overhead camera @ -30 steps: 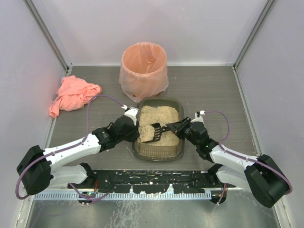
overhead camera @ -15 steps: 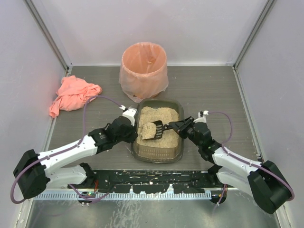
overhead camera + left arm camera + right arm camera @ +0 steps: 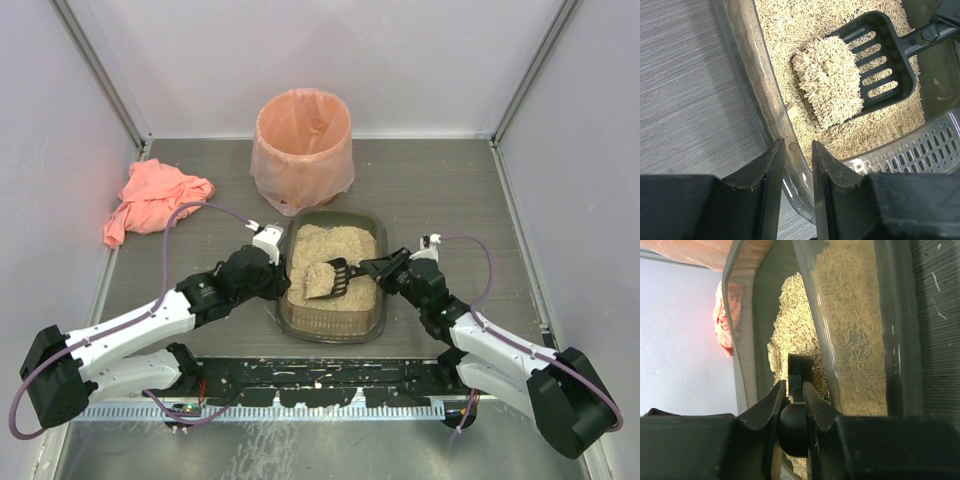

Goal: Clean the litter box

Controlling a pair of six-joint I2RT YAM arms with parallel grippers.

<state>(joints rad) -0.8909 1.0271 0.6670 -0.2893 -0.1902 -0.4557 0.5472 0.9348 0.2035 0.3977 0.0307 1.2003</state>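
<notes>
One litter box (image 3: 333,322). One black slotted scoop (image 3: 325,278). One clump of granules (image 3: 827,80) on scoop. One round bin (image 3: 303,150) with peach bag. One pink cloth (image 3: 155,200). One grey perforated piece (image 3: 920,145) at box corner, only partly visible. Two arms: left arm (image 3: 130,325), right arm (image 3: 490,340). Two grippers: left gripper (image 3: 796,150), right gripper (image 3: 794,390), two fingers each, four in all. Two purple cables: left cable (image 3: 185,225), right cable (image 3: 478,262). One table (image 3: 440,190). Loose granules in box: too many to count.
</notes>
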